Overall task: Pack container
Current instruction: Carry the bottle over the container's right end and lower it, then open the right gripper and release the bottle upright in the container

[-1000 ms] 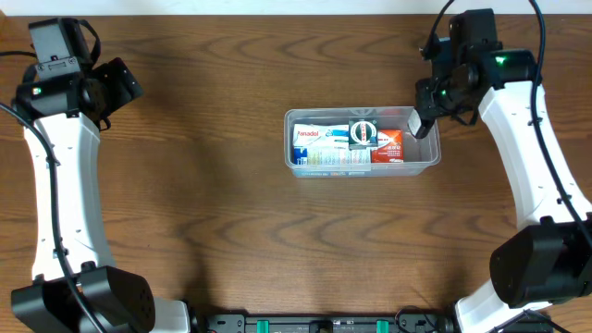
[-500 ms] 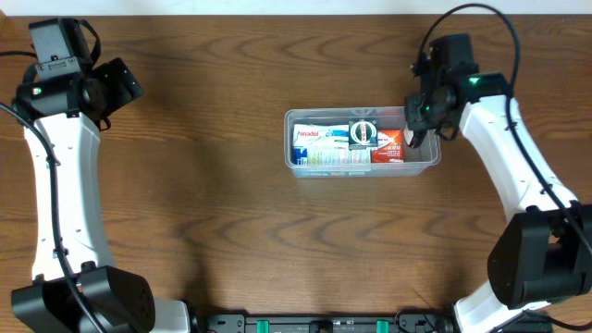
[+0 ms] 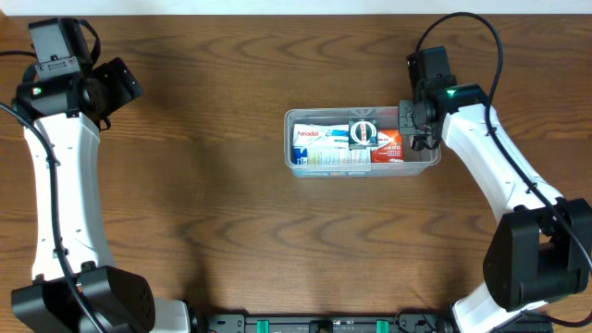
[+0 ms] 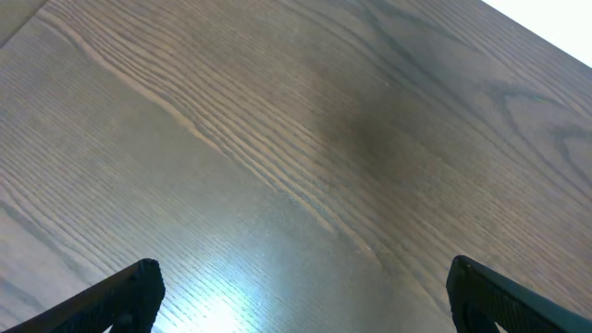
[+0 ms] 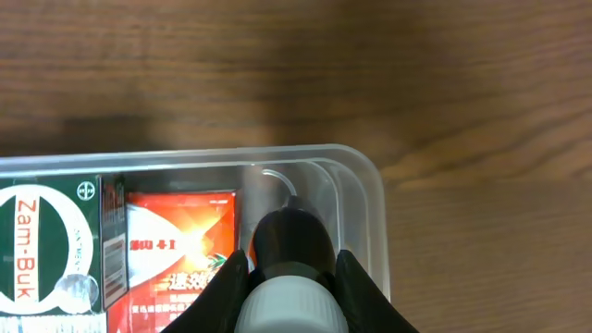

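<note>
The clear plastic container [image 3: 298, 118] sits at the table's middle right and holds small boxes: a blue-white one [image 3: 310, 141], a green-white Zam-Buk box [image 3: 362, 134] and a red-orange one [image 3: 391, 148]. In the right wrist view the container's rim [image 5: 370, 176] shows, with the red-orange box [image 5: 176, 250] and the Zam-Buk box [image 5: 46, 250] inside. My right gripper [image 3: 413, 125] is over the container's right end, shut on a dark bottle with a white cap [image 5: 294, 268], held above the free slot at that end. My left gripper [image 3: 116, 85] is open and empty at the far left.
The left wrist view shows only bare wooden table [image 4: 296, 139] between the open fingers. The brown wooden table [image 3: 203, 213] surrounds the container. Both white arms reach in from the front edge.
My right gripper has moved left and down with the bottle, from the container's right rim to over its right end. The left arm has not moved.
</note>
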Robot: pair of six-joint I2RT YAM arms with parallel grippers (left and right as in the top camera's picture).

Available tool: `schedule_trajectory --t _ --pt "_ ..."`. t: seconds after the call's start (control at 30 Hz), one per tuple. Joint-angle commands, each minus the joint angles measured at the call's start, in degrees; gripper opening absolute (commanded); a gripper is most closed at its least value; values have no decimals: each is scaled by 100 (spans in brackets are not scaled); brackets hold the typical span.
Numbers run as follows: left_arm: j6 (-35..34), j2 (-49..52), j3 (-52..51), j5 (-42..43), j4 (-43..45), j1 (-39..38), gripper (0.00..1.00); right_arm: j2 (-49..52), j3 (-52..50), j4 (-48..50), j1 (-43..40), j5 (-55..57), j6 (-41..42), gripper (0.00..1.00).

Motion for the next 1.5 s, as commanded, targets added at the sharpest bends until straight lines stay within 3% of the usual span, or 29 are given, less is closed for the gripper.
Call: schedule_trajectory --t 0.0,0.27,1.47 --pt "33 7 22 -90 -15 17 98 -59 -87 142 52 284 310 13" --pt "33 7 22 -90 -15 17 98 -59 -367 549 50 179 308 17" --pt "33 7 22 -90 -15 20 98 -59 -817 1080 -15 -195 190 17"
